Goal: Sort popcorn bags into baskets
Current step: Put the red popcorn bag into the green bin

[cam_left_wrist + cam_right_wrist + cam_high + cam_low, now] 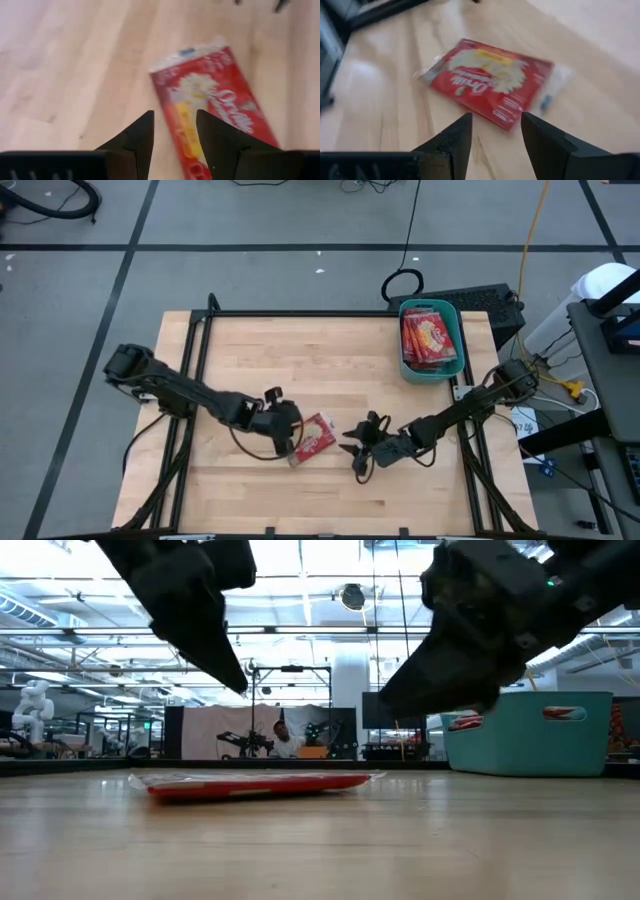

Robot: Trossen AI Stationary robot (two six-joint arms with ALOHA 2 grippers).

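Observation:
One red popcorn bag (316, 437) with a yellow-cream picture lies flat on the wooden table, near its middle front; it also shows in the low view as a flat bag (250, 784). My left gripper (286, 426) hovers open just left of it, and in its wrist view the bag (215, 100) lies ahead of the left gripper (175, 117). My right gripper (362, 444) hovers open to the bag's right, facing the bag (490, 82) past the right gripper (496, 120). The teal basket (452, 370) at the far right holds several red bags (430, 338).
A black frame (205, 320) edges the table's far and left sides. Dark equipment (490, 302) sits behind the basket, and cables (405, 280) lie on the floor beyond. Bare wood (300, 360) spreads between the arms and the far edge.

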